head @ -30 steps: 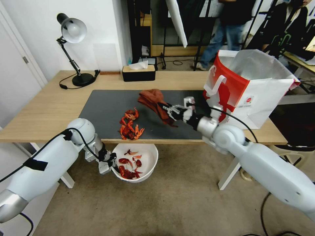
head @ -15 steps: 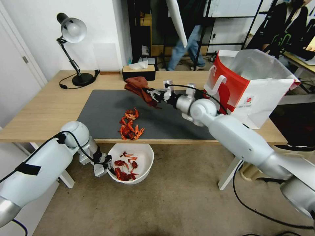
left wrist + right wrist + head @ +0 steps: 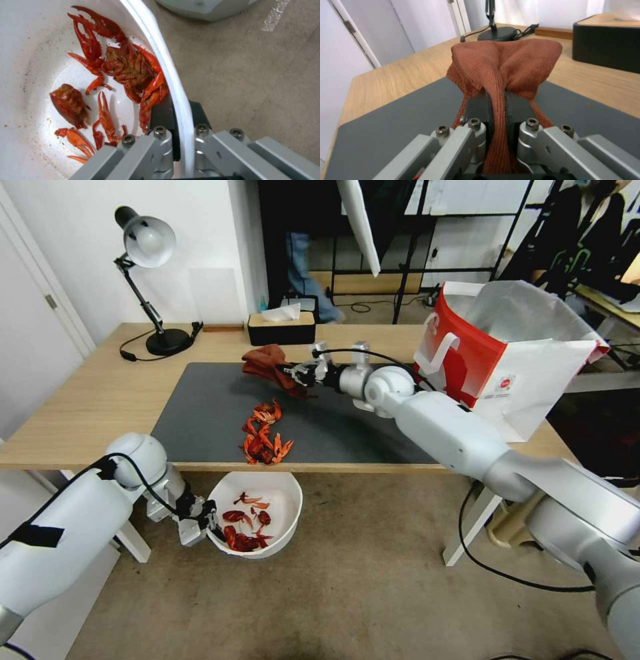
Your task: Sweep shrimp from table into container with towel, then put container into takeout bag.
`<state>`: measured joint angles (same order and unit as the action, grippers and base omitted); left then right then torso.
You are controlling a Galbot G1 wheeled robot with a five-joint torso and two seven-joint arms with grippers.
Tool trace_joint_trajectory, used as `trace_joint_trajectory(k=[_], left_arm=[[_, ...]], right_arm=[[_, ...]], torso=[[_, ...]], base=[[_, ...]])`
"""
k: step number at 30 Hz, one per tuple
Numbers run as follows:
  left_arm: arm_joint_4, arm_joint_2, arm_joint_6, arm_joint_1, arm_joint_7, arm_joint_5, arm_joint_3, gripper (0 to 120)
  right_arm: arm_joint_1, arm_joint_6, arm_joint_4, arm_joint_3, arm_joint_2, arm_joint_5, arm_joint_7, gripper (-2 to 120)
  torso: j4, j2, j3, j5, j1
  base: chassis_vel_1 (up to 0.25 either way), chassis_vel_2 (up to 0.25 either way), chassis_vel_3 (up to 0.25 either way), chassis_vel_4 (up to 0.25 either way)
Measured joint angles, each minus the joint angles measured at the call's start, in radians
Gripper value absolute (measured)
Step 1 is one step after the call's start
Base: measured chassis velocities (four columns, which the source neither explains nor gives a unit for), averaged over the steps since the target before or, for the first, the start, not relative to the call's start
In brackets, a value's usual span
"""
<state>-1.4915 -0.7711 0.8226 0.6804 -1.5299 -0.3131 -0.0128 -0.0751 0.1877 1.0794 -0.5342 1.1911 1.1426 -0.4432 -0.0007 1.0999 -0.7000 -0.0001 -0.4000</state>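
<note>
1. Held below the front edge of the table (image 3: 100,400): the container (image 3: 283,513), its rim pinched between the closed fingers of the left gripper (image 3: 203,523); rim seen clamped in the left wrist view (image 3: 176,100).
2. Inside it, several red shrimp (image 3: 123,65) pieces, lying against the white wall and floor.
3. Left on the dark mat (image 3: 207,407) near the front edge, directly above the container: the rest of the shrimp pile (image 3: 265,435).
4. Reached over the mat's far side: the right gripper (image 3: 293,373), fingers clamped on the towel (image 3: 265,363), bunched cloth draped past the fingertips (image 3: 506,67).
5. Stood open-mouthed at the table's right end: the takeout bag (image 3: 507,353).
6. Along the far edge: a black tissue box (image 3: 281,328) and a desk lamp (image 3: 150,260).
</note>
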Motion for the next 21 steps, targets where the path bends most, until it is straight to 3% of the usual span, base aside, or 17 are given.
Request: trace_joint_trajectory(k=[6, 10, 21], left_arm=[[-0.012, 0.021, 0.000, 0.039, 0.000, 0.010, -0.041, 0], [-0.016, 0.028, 0.000, 0.048, 0.000, 0.017, -0.048, 0], [-0.015, 0.015, 0.000, 0.048, 0.000, 0.018, -0.046, 0]], right_arm=[[0.048, -0.014, -0.141, -0.034, 0.094, -0.054, -0.034, 5], [0.068, -0.022, -0.211, -0.041, 0.137, -0.095, -0.035, 5], [0.074, -0.022, -0.250, -0.067, 0.128, -0.175, 0.021, 5]], torso=[[0.0013, 0.000, 0.000, 0.0000, 0.000], [0.0006, 0.000, 0.000, -0.0002, 0.000], [0.0005, 0.000, 0.000, 0.0000, 0.000]], base=[[0.000, 0.000, 0.000, 0.000], [0.000, 0.000, 0.000, 0.000], [0.000, 0.000, 0.000, 0.000]])
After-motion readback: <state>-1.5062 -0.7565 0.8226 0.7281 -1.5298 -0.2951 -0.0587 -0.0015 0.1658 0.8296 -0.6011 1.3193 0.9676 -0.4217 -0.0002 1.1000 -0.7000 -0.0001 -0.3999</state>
